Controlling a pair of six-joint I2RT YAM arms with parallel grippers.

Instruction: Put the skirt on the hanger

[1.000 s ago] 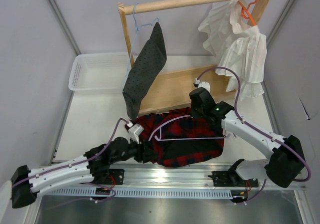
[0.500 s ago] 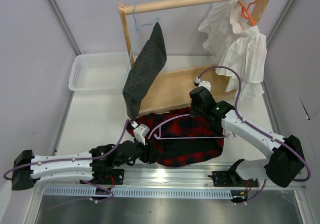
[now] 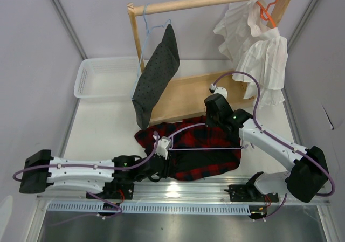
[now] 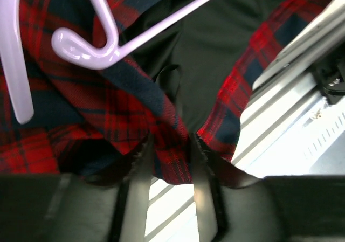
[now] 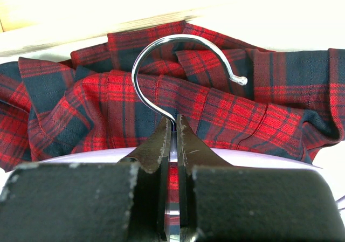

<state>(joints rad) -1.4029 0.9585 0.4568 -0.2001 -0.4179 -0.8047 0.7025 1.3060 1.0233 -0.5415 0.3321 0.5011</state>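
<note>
Top external: white basket (image 3: 81, 85) stands well apart from skirt (image 3: 210, 160) and hanger (image 3: 205, 149).

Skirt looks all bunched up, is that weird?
Yes. The skirt is a crumpled heap on the table, and the lilac hanger is held by its hook over it instead of holding it up.

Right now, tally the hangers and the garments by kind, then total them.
Hangers: 3 (lilac hanger, light blue hanger, orange hanger)
Garments: 3 (plaid skirt, grey speckled garment, white ruffled garment)
Total: 6
</note>
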